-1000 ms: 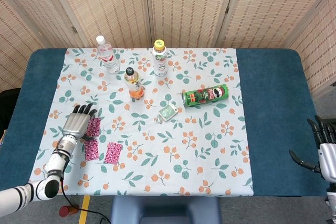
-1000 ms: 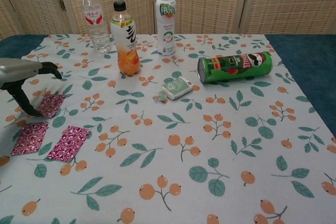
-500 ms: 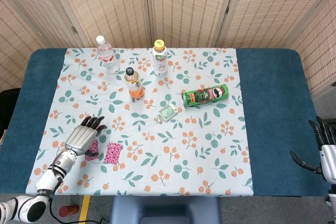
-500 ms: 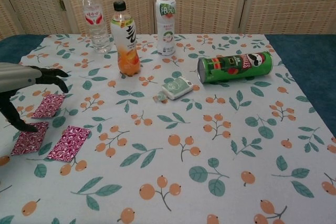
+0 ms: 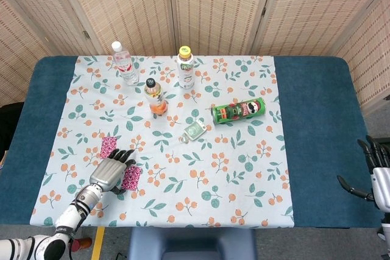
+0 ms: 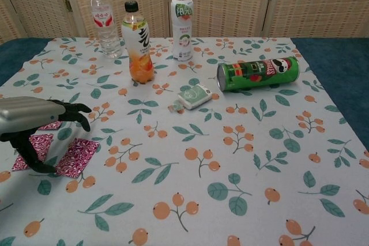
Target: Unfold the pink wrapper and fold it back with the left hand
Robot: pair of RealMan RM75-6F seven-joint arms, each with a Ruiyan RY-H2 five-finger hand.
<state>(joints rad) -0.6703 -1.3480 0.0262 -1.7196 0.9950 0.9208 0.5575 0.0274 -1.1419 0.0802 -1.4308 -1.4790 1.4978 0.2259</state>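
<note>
Three pink wrappers lie flat on the floral cloth at the front left. The far wrapper (image 5: 108, 146) (image 6: 53, 125) shows behind my left hand. The right wrapper (image 5: 131, 178) (image 6: 78, 156) lies beside the hand, and the middle wrapper (image 6: 29, 149) is mostly covered by it. My left hand (image 5: 113, 172) (image 6: 34, 120) is down among them, fingers spread and thumb pointing down between the two near wrappers, holding nothing. My right hand (image 5: 378, 172) hangs open off the table's right edge.
A water bottle (image 5: 124, 62) (image 6: 104, 18), an orange drink bottle (image 5: 156, 97) (image 6: 138, 41) and a white yellow-capped bottle (image 5: 185, 67) (image 6: 183, 21) stand at the back. A green crisp can (image 5: 239, 111) (image 6: 258, 73) lies on its side, with a small green packet (image 5: 195, 130) (image 6: 194, 96) nearby.
My left hand has moved toward the front and right, from the far wrapper to over the two near ones. The far wrapper is now uncovered. The right hand stays still.
</note>
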